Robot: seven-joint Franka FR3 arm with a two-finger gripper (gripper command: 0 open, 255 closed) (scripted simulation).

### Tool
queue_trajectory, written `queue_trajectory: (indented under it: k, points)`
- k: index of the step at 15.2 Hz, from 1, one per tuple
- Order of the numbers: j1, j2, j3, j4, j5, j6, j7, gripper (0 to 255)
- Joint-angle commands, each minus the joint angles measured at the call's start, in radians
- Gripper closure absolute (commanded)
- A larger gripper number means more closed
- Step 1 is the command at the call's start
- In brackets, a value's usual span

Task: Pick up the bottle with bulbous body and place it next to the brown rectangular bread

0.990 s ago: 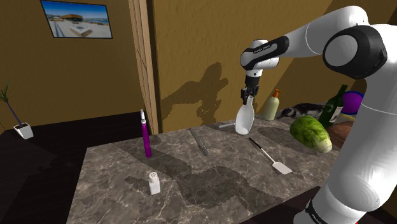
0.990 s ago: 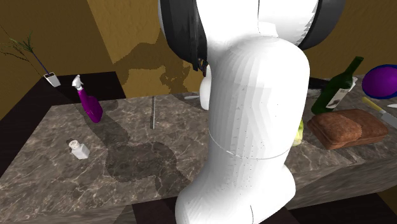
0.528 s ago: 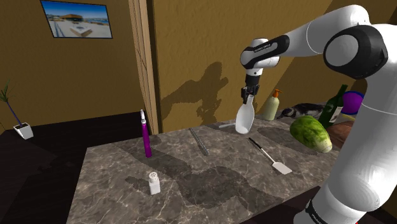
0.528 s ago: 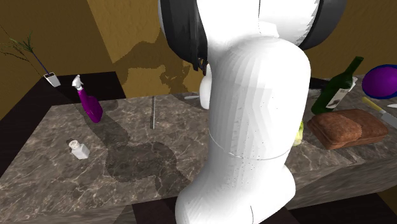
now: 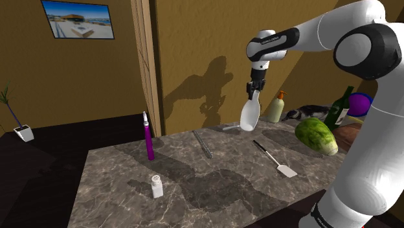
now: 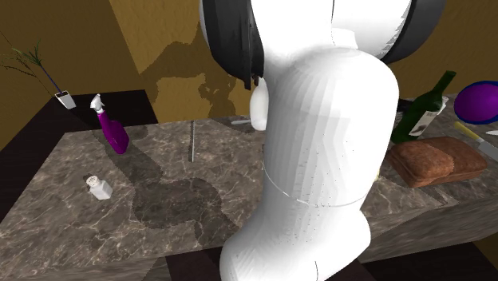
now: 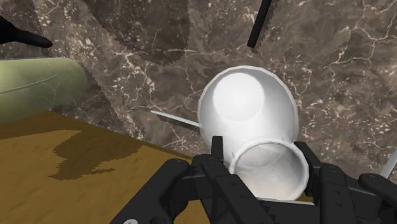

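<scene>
1. Counter (image 5: 213,188): a dark marbled top. In the shoulder view the task's bottle hangs clear above its far edge, close to the wall, with nothing touching it from below.
2. Arm (image 5: 362,129): rises from the stand, folds at a high elbow and reaches toward the shoulder view's left. The wrist is turned straight down, so the hand points at the counter.
3. Bread (image 6: 435,160): a brown rectangular loaf at the second exterior view's right, beside a dark green wine bottle (image 6: 423,108). It lies well apart from the carried bottle, so I judge the whole transfer remains to be done.
4. Bulbous bottle (image 5: 250,115): drawn plain white, so I cannot tell the material. It hangs upright, neck up and round body below.
   - My judgement: rigid, smooth-walled, likely slippery and probably light.
   - The body looks too wide for the jaws, so the narrow neck is the sound place to hold it.
   - Held that high, the body may swing or pivot between the pads, which calls for slow travel.
5. Gripper (image 5: 254,91): in the wrist view the fingers (image 7: 217,149) clasp the bottle's neck from both sides, set narrow, just under the open rim.
</scene>
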Motion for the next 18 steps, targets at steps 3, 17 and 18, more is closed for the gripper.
queue_trajectory:
  k: [3, 17, 18]
  points:
    - [-0.002, -0.006, -0.002, 0.051, -0.002, -0.056, -0.002, 255]
    - [-0.006, -0.003, -0.005, 0.243, -0.002, -0.245, -0.004, 255]
    - [-0.006, -0.001, -0.005, 0.259, -0.001, -0.259, -0.005, 255]
